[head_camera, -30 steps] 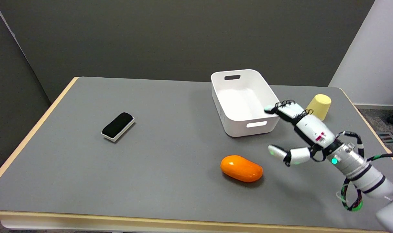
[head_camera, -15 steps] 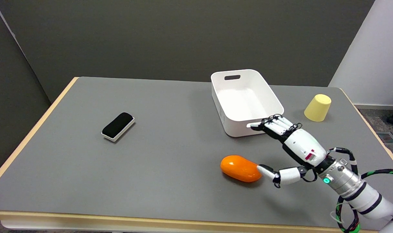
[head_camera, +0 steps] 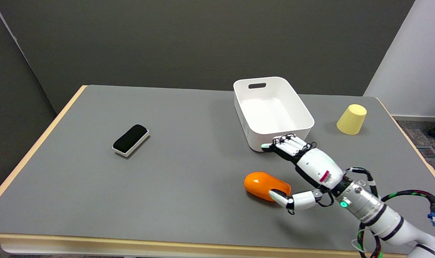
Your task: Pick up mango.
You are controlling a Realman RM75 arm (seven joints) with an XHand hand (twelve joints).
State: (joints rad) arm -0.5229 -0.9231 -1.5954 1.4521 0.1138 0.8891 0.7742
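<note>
The mango (head_camera: 264, 185) is a smooth orange oval lying on the grey table, right of centre near the front. My right hand (head_camera: 303, 168) reaches in from the lower right and straddles the mango's right end with its fingers spread. Its thumb lies in front of the fruit's near right side, while the other fingers stretch out above and behind it, towards the white bin. Nothing is held in the hand. I cannot tell whether the thumb touches the mango.
A white plastic bin (head_camera: 271, 111) with cut-out handles stands just behind the hand. A pale yellow cup (head_camera: 352, 119) sits upside down at the right. A black-and-white eraser block (head_camera: 130, 139) lies at the left. The table's front edge (head_camera: 167, 245) runs close below.
My right hand has come down and to the left, from beside the bin and cup to the mango's right end. The mango has not moved.
</note>
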